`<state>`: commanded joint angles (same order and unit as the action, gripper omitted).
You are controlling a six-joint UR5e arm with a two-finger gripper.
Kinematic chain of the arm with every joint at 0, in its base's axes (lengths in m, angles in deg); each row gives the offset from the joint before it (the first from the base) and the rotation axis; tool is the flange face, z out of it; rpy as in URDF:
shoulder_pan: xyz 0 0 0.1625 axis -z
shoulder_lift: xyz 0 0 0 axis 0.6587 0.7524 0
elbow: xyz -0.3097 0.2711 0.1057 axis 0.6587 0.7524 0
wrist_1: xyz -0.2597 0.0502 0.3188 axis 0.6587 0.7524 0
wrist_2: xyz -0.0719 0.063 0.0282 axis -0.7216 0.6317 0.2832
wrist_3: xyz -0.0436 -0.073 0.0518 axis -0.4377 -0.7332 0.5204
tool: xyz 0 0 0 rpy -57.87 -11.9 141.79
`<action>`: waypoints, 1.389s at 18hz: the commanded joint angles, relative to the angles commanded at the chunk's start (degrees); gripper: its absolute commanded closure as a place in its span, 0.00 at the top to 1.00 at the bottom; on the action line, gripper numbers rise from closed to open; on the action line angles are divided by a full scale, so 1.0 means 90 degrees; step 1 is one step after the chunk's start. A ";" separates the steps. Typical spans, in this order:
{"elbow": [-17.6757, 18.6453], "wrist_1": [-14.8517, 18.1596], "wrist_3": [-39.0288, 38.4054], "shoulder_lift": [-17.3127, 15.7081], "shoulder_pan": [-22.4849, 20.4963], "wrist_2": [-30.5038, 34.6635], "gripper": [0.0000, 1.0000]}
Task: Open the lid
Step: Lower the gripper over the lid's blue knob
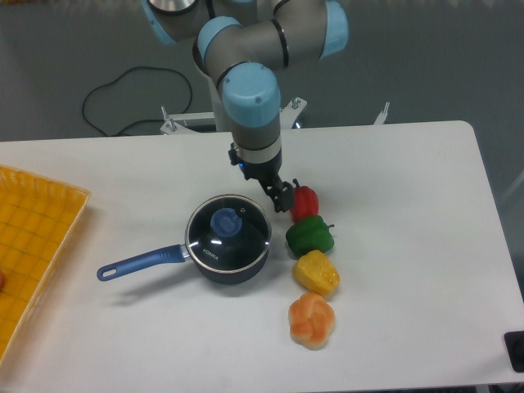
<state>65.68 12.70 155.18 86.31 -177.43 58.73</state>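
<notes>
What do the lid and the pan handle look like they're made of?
The lid looks like clear glass with a thin metal rim: the dark pan inside shows through, and its knob is probably blue plastic. The pan handle appears glossy blue, likely coated metal or plastic.
</notes>
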 joint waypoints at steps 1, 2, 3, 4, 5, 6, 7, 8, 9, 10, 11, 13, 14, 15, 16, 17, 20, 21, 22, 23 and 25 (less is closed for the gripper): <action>0.0000 0.0000 0.0010 0.0049 0.0010 -0.0049 1.00; 0.0010 0.0010 0.0010 0.0068 0.0010 -0.0107 1.00; 0.0019 0.0010 0.0010 0.0069 0.0010 -0.0147 1.00; 0.0029 0.0000 0.0000 0.0069 0.0020 -0.0157 1.00; 0.0039 0.0000 -0.0029 0.0069 0.0020 -0.0157 1.00; 0.0039 0.0000 -0.0029 0.0069 0.0020 -0.0196 1.00; 0.0029 0.0000 -0.0039 0.0069 0.0020 -0.0283 1.00; 0.0029 0.0000 -0.0049 0.0069 0.0020 -0.0361 1.00; 0.0020 -0.0010 -0.0049 0.0069 0.0020 -0.0372 1.00; 0.0010 -0.0010 -0.0058 0.0069 0.0020 -0.0381 1.00; 0.0010 -0.0010 -0.0097 0.0069 0.0020 -0.0381 1.00; -0.0029 -0.0020 -0.0243 0.0069 0.0039 -0.0381 1.00; -0.0049 -0.0029 -0.0254 0.0078 0.0049 -0.0381 1.00; -0.0049 -0.0097 -0.0263 0.0088 0.0068 -0.0381 1.00; -0.0049 -0.0175 -0.0283 0.0117 0.0078 -0.0381 1.00; -0.0059 -0.0243 -0.0341 0.0156 0.0107 -0.0381 1.00; -0.0156 -0.0313 -0.0488 0.0264 0.0225 -0.0372 1.00; -0.0176 -0.0313 -0.0488 0.0303 0.0234 -0.0372 1.00; -0.0195 -0.0313 -0.0508 0.0332 0.0273 -0.0362 1.00; -0.0215 -0.0313 -0.0537 0.0342 0.0312 -0.0352 1.00; -0.0225 -0.0313 -0.0556 0.0342 0.0342 -0.0323 1.00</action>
<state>63.65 9.89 150.17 89.39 -174.36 55.82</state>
